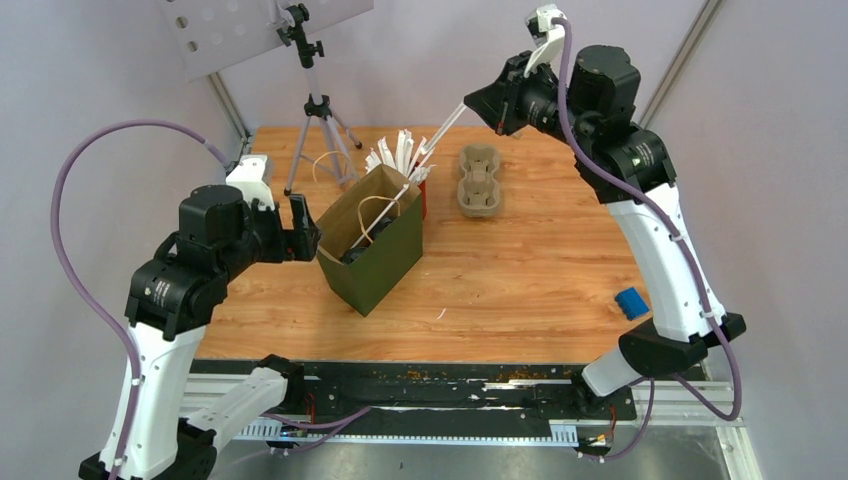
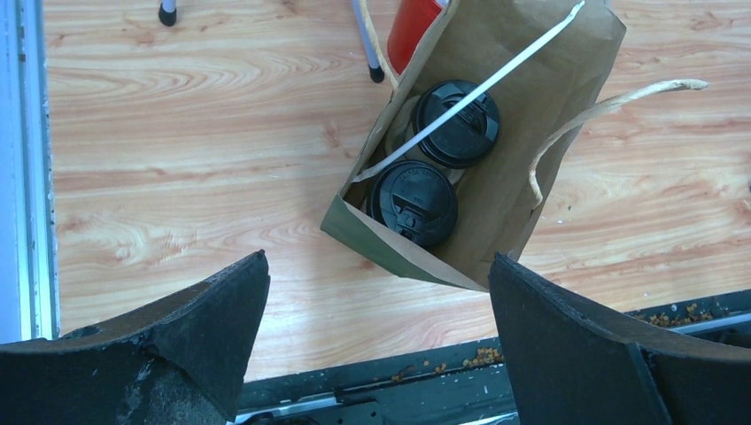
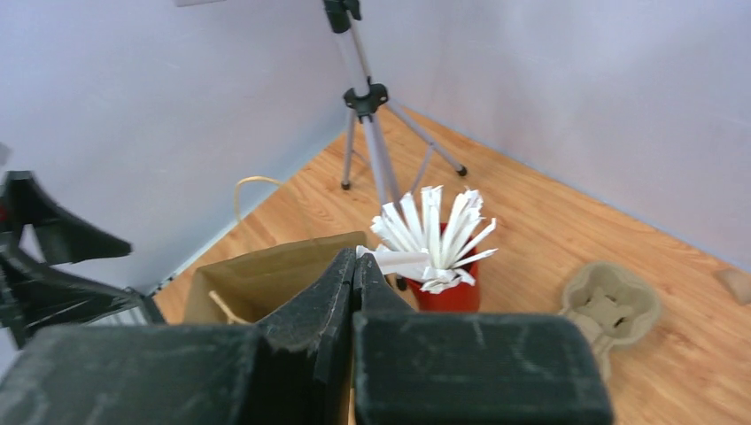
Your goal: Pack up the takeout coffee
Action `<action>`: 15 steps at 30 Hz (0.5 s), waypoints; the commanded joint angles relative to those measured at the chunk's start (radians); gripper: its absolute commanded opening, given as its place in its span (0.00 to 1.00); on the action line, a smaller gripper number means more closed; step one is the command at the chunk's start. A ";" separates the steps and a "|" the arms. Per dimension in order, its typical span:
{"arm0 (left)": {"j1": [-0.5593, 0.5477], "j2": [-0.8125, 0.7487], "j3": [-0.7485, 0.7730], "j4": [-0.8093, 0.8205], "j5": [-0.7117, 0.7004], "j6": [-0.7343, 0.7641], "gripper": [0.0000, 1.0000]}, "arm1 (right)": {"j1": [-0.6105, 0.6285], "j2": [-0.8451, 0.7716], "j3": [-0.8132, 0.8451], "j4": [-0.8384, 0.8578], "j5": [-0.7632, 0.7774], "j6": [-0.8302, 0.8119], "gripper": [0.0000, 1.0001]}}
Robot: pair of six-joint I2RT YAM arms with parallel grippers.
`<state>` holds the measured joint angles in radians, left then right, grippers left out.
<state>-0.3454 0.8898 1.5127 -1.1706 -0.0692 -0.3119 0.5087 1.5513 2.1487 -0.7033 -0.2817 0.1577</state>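
Firmly pressed together, the right gripper's [image 3: 354,261] fingers [image 3: 310,310] pinch the top end of a white straw [image 2: 496,69]. The straw slants from those tips down into the open mouth of a brown paper bag [image 1: 375,265]. The gripper itself hangs high over the far part of the table [image 1: 520,290], above a red cup [image 3: 452,297] bristling with more white straws.

The left gripper [image 2: 379,266] is spread wide and holds nothing. Its dark fingers [image 2: 204,328] frame the bag from the left side, apart from it.

The bag stands upright a little left of the table's middle, its twine handles flopped outward. Both takeout coffees sit inside it, side by side with their black lids up. The first cup [image 2: 456,124] lies under the slanting straw, which crosses over its lid. The second cup [image 2: 414,202] is just beside it, at the other end of the bag. Whether the straw touches the lid cannot be told.

The red cup stands just behind the bag, toward the far edge. To its right, also near the far edge, lies a beige pulp tray [image 1: 479,180], well apart from the bag. A tripod [image 1: 318,120] stands in the far left corner. A small blue object [image 1: 631,302] rests by the right edge, toward the near corner.
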 commanded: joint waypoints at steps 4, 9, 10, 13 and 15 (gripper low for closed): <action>0.005 0.009 0.020 0.053 -0.020 -0.004 1.00 | 0.008 -0.083 -0.053 0.040 -0.128 0.219 0.00; 0.005 0.008 0.013 0.057 -0.023 -0.004 1.00 | 0.016 -0.115 -0.161 0.130 -0.199 0.353 0.00; 0.005 0.008 0.012 0.057 -0.023 -0.003 1.00 | 0.020 -0.120 -0.186 0.154 -0.210 0.381 0.00; 0.005 0.007 0.012 0.057 -0.027 0.001 1.00 | 0.030 -0.125 -0.258 0.202 -0.240 0.427 0.00; 0.005 0.005 0.011 0.053 -0.030 0.003 1.00 | 0.037 -0.121 -0.296 0.240 -0.260 0.459 0.00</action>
<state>-0.3454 0.9012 1.5127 -1.1549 -0.0856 -0.3115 0.5304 1.4403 1.9102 -0.5835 -0.4751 0.4942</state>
